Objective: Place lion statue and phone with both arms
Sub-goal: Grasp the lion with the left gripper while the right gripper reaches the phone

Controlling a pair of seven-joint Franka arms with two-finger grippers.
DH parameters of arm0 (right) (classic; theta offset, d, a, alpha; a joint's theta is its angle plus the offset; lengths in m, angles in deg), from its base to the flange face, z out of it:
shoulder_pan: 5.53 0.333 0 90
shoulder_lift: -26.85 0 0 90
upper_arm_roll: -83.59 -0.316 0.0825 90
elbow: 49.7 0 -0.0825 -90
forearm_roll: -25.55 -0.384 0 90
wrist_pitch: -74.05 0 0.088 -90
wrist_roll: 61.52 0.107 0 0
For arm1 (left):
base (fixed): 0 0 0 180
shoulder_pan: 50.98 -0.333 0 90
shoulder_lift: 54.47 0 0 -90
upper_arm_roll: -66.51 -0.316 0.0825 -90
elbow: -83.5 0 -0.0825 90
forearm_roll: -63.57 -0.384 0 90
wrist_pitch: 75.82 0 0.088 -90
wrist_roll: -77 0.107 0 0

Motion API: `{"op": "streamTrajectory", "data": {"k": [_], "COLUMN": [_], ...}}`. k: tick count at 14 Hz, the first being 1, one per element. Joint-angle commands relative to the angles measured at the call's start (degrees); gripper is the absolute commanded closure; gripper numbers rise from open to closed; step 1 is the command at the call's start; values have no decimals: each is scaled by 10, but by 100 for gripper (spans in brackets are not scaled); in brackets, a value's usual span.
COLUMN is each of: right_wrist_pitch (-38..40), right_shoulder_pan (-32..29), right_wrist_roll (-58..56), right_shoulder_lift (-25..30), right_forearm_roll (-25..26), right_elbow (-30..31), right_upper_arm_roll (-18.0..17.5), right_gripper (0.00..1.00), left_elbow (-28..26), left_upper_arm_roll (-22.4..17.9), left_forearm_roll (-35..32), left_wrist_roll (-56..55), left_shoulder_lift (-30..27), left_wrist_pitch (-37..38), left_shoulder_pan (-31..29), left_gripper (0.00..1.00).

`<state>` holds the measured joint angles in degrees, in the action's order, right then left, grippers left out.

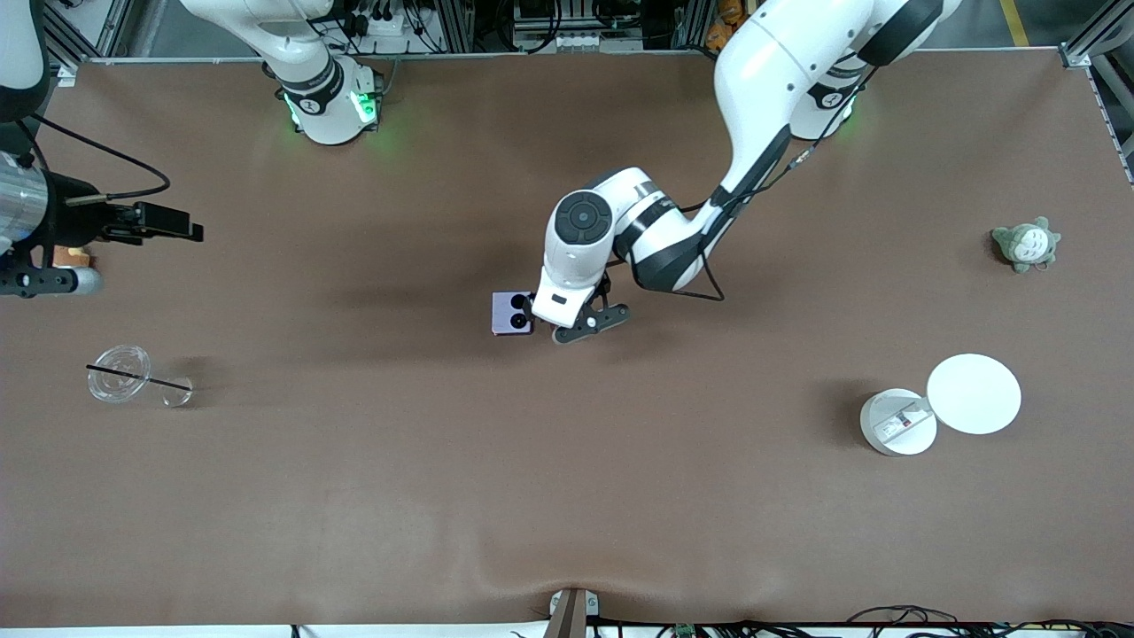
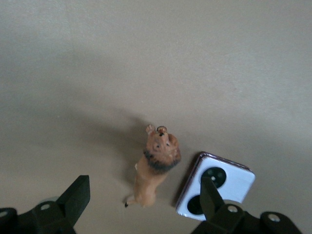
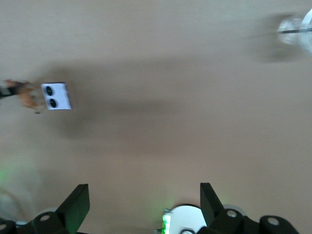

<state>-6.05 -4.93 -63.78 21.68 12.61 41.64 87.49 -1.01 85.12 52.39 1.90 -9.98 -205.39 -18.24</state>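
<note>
We are holding our left gripper over the middle of the table, its fingers spread wide and gripping nothing; below it the lion statue is lying on the table just beside the phone, the two not quite touching; the phone is lying flat with its two black camera circles facing up; we are keeping our right gripper up at the right arm's end of the table, moving, its fingers likewise spread and empty; from there the phone and lion are showing well apart from it.
</note>
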Motion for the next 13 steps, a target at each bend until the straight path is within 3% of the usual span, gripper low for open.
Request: {"op": "streamTrajectory", "data": {"k": [1,6,10,13], "right_wrist_pitch": [-21,-30,-34,-35], "right_shoulder_pan": [9,43,58,63], "right_wrist_roll": [-6,8,46,76], "right_shoulder_lift": [-13,-11,-11,-9], "right_forearm_roll": [-44,-32,-32,-32], "right_elbow": [-4,-14,-13,-13], "right_upper_arm_roll": [-1,-1,-2,-2], "right_gripper": [0,0,0,0], "left_elbow": [16,16,15,15], "left_upper_arm_roll": [-34,-35,-38,-38], "left_forearm_roll": [-14,-15,-19,-20], "left_wrist_roll": [-21,-20,-20,-20], "left_shoulder_lift": [23,38,44,43], "left_wrist_pitch": [-29,-41,-45,-45], "left_shoulder_pan": [41,45,49,49], "left_gripper": [2,15,47,64]}}
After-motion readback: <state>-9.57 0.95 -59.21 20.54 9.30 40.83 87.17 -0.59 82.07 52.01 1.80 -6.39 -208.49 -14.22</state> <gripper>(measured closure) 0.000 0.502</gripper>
